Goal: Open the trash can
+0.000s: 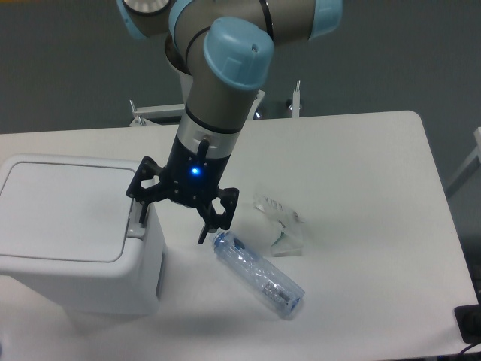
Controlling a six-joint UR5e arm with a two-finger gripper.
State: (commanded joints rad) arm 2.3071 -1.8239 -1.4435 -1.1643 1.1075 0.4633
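Observation:
The trash can (pixel 71 233) is a large white boxy bin at the left of the table. Its flat lid (pixel 64 207) lies shut. A grey push-button strip (pixel 136 223) runs along the lid's right edge. My gripper (pixel 173 228) hangs at the can's right side, open, jaws spread wide. The left fingertip (pixel 143 216) is over or against the grey strip; I cannot tell whether it touches. The right fingertip (pixel 204 237) hangs over the table just left of the bottle's cap. Nothing is held.
A clear plastic bottle (pixel 259 274) lies on its side on the white table (pixel 361 165), right of the can. A crumpled clear wrapper (pixel 282 226) lies behind it. Metal brackets (pixel 297 98) stand at the table's back edge. A black object (pixel 470 323) sits at the bottom right corner.

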